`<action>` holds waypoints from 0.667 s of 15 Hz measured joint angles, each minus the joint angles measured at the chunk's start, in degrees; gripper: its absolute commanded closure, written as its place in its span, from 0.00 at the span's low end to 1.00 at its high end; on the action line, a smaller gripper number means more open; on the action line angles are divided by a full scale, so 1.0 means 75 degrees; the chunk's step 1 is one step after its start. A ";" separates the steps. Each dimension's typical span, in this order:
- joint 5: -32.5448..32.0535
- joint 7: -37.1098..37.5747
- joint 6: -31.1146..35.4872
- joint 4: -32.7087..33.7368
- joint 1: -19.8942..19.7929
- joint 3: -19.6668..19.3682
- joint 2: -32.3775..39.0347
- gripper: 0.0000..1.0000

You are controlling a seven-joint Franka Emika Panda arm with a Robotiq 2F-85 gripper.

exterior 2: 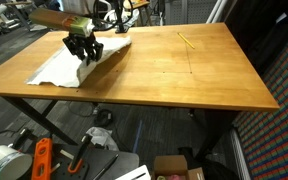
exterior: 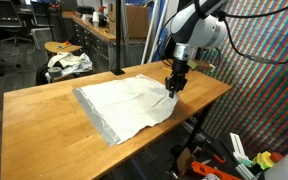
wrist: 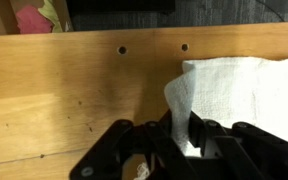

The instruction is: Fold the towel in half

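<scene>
Your claw [exterior: 174, 88] is closed on one edge of the towel [exterior: 124, 105]. In the wrist view, a fold of white cloth stands pinched between its dark fingers [wrist: 206, 135]. The rest of the towel lies spread and wrinkled on the wooden table [exterior: 39, 105], close to one end. Two small holes [wrist: 122, 48] mark the bare wood just beyond the cloth.

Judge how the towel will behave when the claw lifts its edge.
Likely floppy: the towel lies thin and wrinkled, so it should drape from the claw. Probably light; its free part may drag over the wooden table.
</scene>
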 measured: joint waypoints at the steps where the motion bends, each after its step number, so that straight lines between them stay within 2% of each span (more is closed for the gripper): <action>1: 0.0000 0.0072 0.0176 -0.0186 0.0110 0.0079 -0.0165 0.97; 10: -0.0014 0.1298 0.2448 -0.1574 0.1271 0.1040 -0.1017 0.97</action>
